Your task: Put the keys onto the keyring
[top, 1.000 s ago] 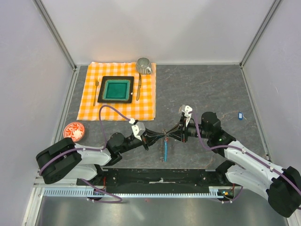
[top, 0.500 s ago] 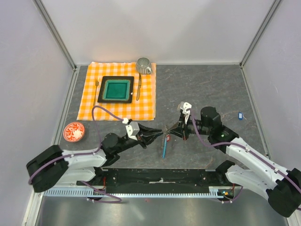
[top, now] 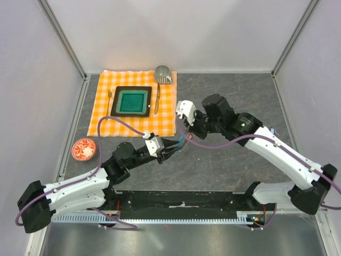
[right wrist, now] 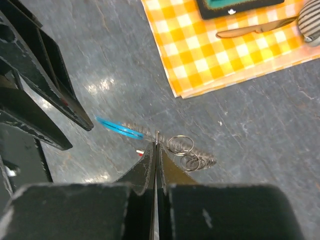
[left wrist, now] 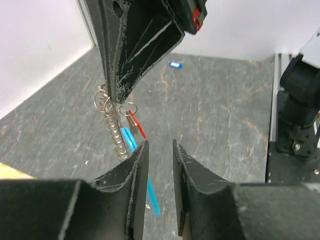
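My right gripper (top: 184, 135) (right wrist: 157, 146) is shut on the keyring (right wrist: 192, 155), pinching its thin wire and holding it above the table. The coil (left wrist: 115, 134) hangs below the right fingers (left wrist: 131, 55) with small rings, the light-blue strip (left wrist: 129, 140) and the red key (left wrist: 135, 123) on it. The strip (right wrist: 118, 127) and a bit of the red tag (right wrist: 141, 154) also show in the right wrist view. My left gripper (top: 175, 143) (left wrist: 159, 148) is slightly open and empty, just left of the hanging strip. The blue key (left wrist: 174, 64) lies far off on the table.
An orange checked cloth (top: 101, 120) at the back left carries a dark plate (top: 131, 101), a fork (top: 109, 102), a knife (top: 157, 99) and a striped cup (top: 163, 73). A red-patterned saucer (top: 83, 149) sits at the left edge.
The right arm swung up and toward the back, carrying the keyring higher. The left gripper rose a little and stays close beside it.
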Controlling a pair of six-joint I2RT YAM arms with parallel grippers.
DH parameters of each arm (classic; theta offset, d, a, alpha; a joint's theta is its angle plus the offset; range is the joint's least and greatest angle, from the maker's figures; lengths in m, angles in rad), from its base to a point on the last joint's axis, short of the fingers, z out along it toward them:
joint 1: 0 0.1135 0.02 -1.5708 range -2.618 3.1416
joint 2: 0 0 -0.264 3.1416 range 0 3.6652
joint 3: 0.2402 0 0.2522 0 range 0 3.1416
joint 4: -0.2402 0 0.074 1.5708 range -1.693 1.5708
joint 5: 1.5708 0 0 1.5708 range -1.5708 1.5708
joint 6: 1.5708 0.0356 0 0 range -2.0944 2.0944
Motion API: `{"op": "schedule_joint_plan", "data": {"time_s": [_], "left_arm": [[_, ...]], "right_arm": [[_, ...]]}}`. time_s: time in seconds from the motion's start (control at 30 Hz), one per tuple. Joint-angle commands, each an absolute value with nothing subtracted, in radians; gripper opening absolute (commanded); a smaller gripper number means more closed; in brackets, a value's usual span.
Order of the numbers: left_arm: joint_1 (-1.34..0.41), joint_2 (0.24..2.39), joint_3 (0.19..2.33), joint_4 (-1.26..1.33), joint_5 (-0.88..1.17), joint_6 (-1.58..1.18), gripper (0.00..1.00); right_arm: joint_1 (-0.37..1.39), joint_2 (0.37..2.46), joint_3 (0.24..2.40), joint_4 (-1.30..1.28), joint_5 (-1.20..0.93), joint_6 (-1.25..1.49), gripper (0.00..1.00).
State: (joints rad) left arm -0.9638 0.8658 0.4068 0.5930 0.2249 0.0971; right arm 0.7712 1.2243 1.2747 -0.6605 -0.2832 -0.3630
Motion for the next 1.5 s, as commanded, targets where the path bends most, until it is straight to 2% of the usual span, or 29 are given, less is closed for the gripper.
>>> {"op": "schedule_joint_plan", "data": {"time_s": [0.0, 0.3, 0.57, 0.93, 1.17, 1.47], "left_arm": [[-0.956, 0.844, 0.407, 0.502, 0.209, 0.186, 0.33], [-0.945, 0.816, 0.334, 0.540, 0.242, 0.195, 0.35], [-0.945, 0.992, 0.311, 0.819, 0.319, 0.137, 0.36], [-0.945, 1.184, 0.333, 1.026, 0.367, 0.123, 0.38], [-0.945, 1.219, 0.353, 1.005, 0.397, 0.158, 0.34], [-0.945, 1.246, 0.374, 0.957, 0.407, 0.178, 0.33]], "right_arm": [[0.842, 1.304, 1.384, -0.890, -0.071, -0.535, 0.00], [0.873, 1.264, 1.281, -0.845, -0.123, -0.604, 0.00], [0.884, 1.272, 1.216, -0.813, -0.218, -0.634, 0.00], [0.905, 1.270, 1.170, -0.778, -0.258, -0.637, 0.00], [0.908, 1.259, 1.157, -0.769, -0.271, -0.640, 0.00], [0.913, 1.241, 1.152, -0.762, -0.279, -0.640, 0.00]]}}
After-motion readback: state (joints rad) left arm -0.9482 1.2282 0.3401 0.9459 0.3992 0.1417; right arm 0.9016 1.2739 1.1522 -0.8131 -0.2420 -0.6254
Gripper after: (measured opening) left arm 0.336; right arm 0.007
